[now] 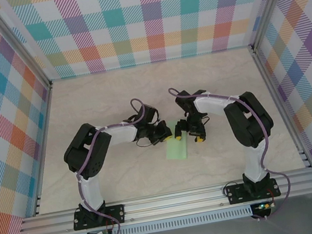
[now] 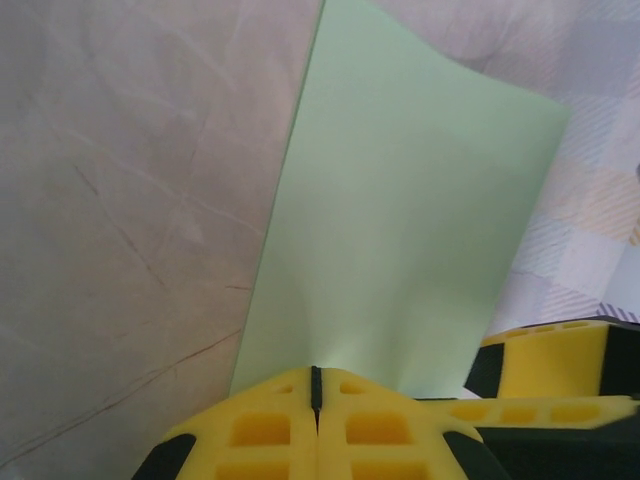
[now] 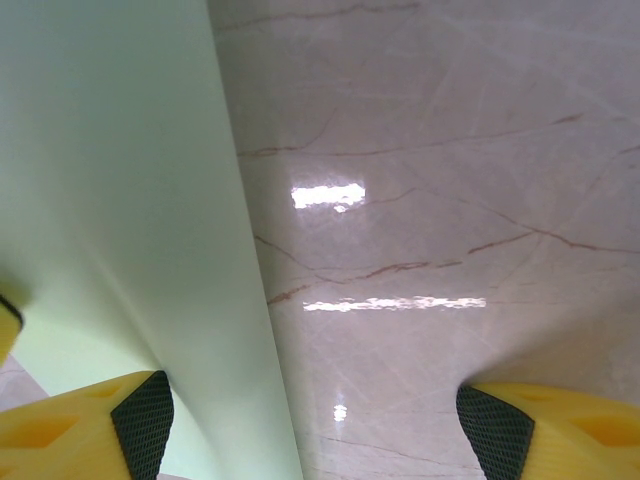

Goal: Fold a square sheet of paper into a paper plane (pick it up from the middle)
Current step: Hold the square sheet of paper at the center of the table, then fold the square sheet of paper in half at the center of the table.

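Top view: the left gripper (image 1: pixel 163 132) is shut tight on the left edge of the pale-green sheet of paper (image 1: pixel 177 148). The sheet's long axis runs away towards the arm bases, free end lowest in view. It reads as a narrow oblong here (foreshortened or doubled over, can't tell). The right gripper (image 1: pixel 188 134) sits just beside it, on the sheet's rt side, jaws wide apart.

Left wrist view: yellow fingers (image 2: pixel 270 435) are pressed together w/ the paper (image 2: pixel 400 220) pinched in the seam. The sheet stretches straight ahead of the gripper, smooth, matte, unprinted, w/ straight edges, a square far corner and a soft bow near the grip. The table (image 2: pixel 130 200), a glossy beige marble pattern w/ thin veins, lies to the left. One yellow right-gripper finger (image 2: pixel 550 370) is close on the rt.

Right wrist view: fingers (image 3: pixel 85 420) w/ black textured pads stand far apart, gripping nothing. The paper (image 3: pixel 110 180) rises ahead past the left-hand finger, its straight edge falling in the gap between them.
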`<action>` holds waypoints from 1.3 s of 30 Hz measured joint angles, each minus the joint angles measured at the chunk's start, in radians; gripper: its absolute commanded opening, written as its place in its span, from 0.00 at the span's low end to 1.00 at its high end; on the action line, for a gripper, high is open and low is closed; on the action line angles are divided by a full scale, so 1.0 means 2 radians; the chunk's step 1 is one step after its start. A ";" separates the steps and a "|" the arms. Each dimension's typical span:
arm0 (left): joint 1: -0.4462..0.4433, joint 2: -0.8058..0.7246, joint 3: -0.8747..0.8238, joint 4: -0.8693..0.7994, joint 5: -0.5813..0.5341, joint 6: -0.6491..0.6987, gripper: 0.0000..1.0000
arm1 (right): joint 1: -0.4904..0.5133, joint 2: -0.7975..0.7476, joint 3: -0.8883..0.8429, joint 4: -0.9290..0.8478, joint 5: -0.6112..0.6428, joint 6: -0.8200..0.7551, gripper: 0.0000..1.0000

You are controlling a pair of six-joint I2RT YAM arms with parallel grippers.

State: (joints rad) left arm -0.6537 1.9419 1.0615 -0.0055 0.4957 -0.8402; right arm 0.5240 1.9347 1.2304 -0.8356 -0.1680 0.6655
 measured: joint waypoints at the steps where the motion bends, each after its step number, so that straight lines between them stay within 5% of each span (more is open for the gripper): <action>1: 0.000 0.001 0.000 -0.001 0.000 0.001 0.00 | 0.000 0.000 0.000 0.000 0.000 0.000 0.81; 16: -0.001 0.003 0.005 -0.010 -0.006 0.024 0.00 | -0.006 -0.074 -0.057 0.066 -0.002 -0.002 0.86; 22: -0.001 0.003 0.005 -0.010 -0.007 0.027 0.00 | -0.054 -0.192 -0.131 0.143 -0.043 0.002 0.40; 26: -0.001 0.003 0.005 -0.010 -0.007 0.028 0.00 | -0.057 -0.212 -0.166 0.212 -0.106 0.009 0.00; 39: -0.002 0.003 0.005 -0.010 -0.007 0.030 0.00 | -0.056 -0.161 -0.206 0.317 -0.202 0.027 0.00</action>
State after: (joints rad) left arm -0.6567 1.9488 1.0714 -0.0265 0.4812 -0.7799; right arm 0.4122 1.6119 0.8177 -0.2008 -0.5728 0.7185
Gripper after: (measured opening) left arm 0.046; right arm 0.046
